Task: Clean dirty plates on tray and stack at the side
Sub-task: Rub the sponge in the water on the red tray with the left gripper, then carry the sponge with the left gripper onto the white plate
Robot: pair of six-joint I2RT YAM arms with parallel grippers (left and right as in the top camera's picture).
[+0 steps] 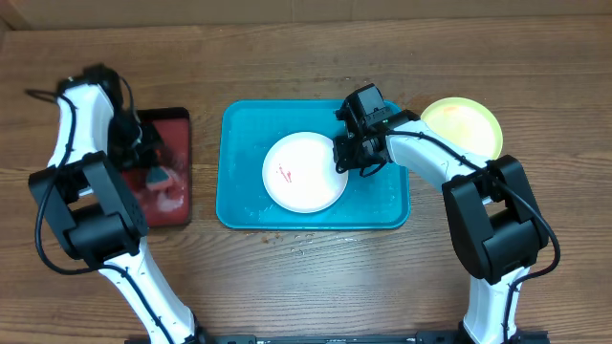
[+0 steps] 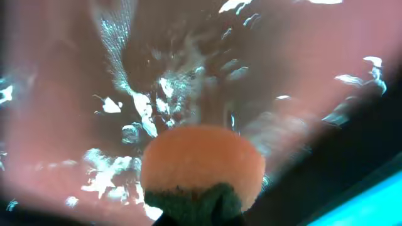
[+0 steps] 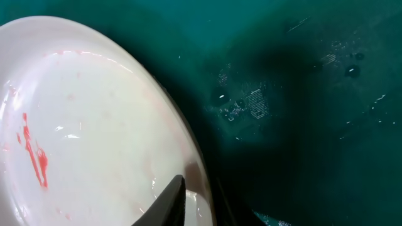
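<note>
The round white plastic plate [image 1: 304, 172] lies left of the right gripper [image 1: 342, 160], whose jaws straddle its right rim; whether they are clamped cannot be told.

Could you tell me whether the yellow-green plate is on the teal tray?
No, the yellow-green plate lies beside the teal tray, wholly outside its rim.

Overhead, soft even light falls on the wooden table [image 1: 306, 296]. My left wrist view is blurred, sponge [image 2: 201, 163] included, with white glare speckling the red tray [image 2: 56, 107]; my right one is dim, a dark shadow pooling on the teal tray [image 3: 326, 94] beside the bright white plate [image 3: 88, 138].
</note>
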